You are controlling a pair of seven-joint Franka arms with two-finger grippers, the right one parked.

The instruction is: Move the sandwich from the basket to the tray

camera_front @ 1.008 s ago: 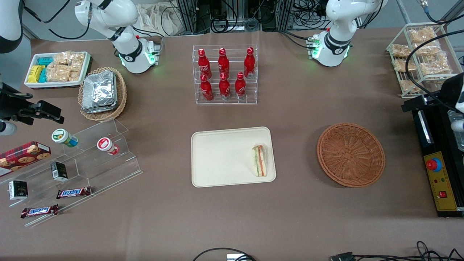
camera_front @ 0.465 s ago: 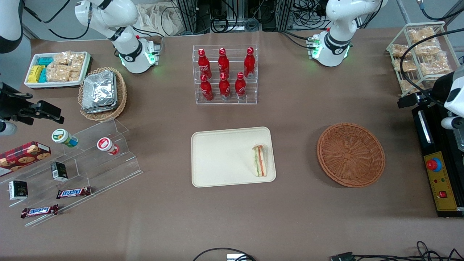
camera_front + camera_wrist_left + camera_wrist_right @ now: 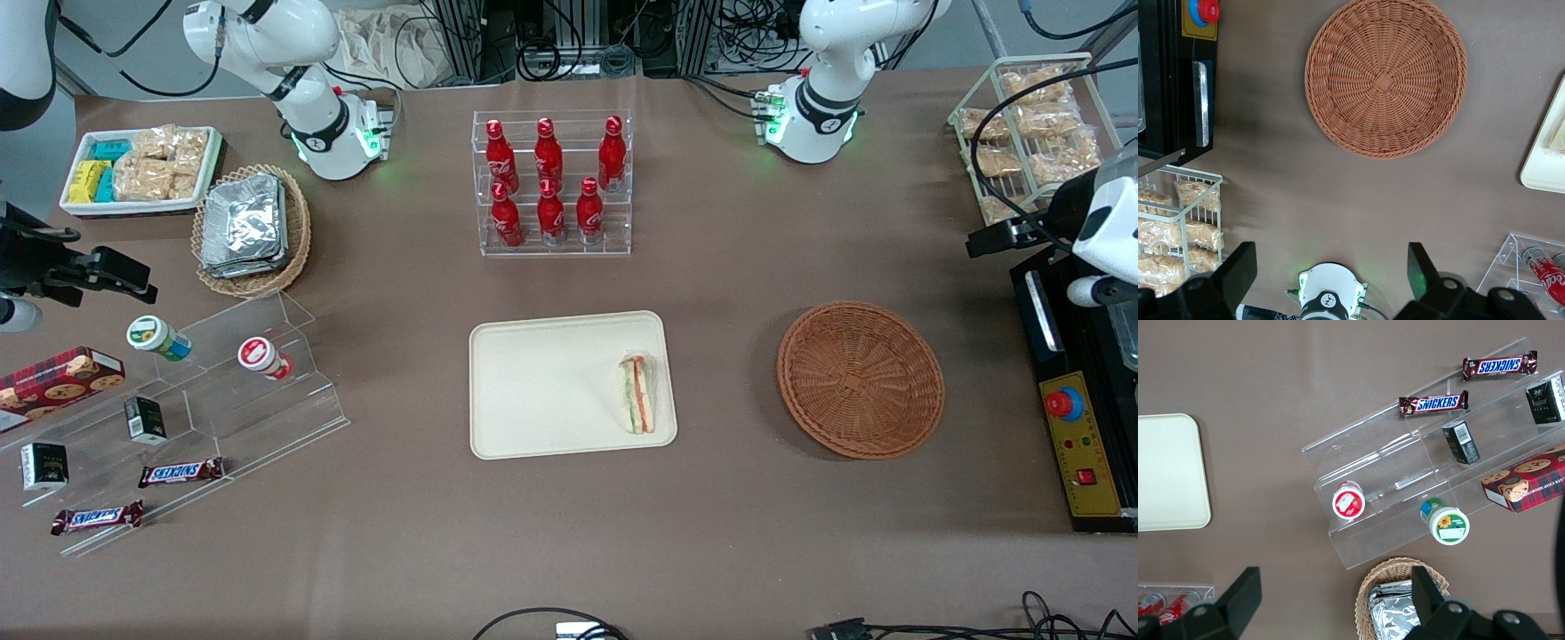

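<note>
Front view: everything's spread out on a brown table [image 3: 756,533], and the action bits are in the middle.
Sandwich [image 3: 638,394]: lying on the tray, right at the edge nearest the basket, filling stripes facing up — not in the basket at all.
Tray [image 3: 542,391]: cream rectangle, flat on the table, nearer the camera than the rack of red bottles [image 3: 551,182]. Only the sandwich is on it.
Basket [image 3: 861,380]: round reddish-brown wicker, sitting beside the tray toward the working arm's end, well apart from it. Wrist camera looks straight down into it [image 3: 1386,77] and you just see bare weave.
Gripper [image 3: 1331,273]: hanging high over the table at the working arm's end, up above the basket and the black control box [image 3: 1071,409]. Fingers [image 3: 1238,270] are spread wide with nothing between them — only table and the arm's base show through the gap.
Wire rack [image 3: 1031,133]: holds beige snack packets, farther from the camera than the control box.
Other stuff: foil packets in a lighter basket [image 3: 253,227] and a clear stepped shelf [image 3: 204,400] with candy bars, both toward the parked arm's end.
</note>
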